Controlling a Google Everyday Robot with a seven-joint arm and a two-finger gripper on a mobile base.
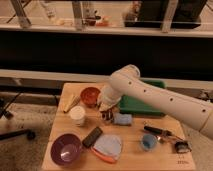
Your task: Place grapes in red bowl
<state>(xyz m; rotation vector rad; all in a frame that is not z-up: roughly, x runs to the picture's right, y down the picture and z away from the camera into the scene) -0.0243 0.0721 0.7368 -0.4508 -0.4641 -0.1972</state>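
Observation:
The red bowl (90, 95) stands at the table's back left, a small orange-red bowl with a darker inside. My white arm reaches in from the right. My gripper (106, 114) points down just right of and in front of the bowl, well above the table. It is shut and empty; the grapes (106, 117), a small dark lump, lie on the table below it, largely hidden by the hand.
A green tray (145, 104) lies behind the arm. A white cup (77, 115), a purple bowl (65, 149), a black bar (92, 136), a blue-grey cloth (109, 145), a pale blue can (123, 119), a blue cup (148, 142) and dark tools (160, 132) stand on the wooden table (130, 160).

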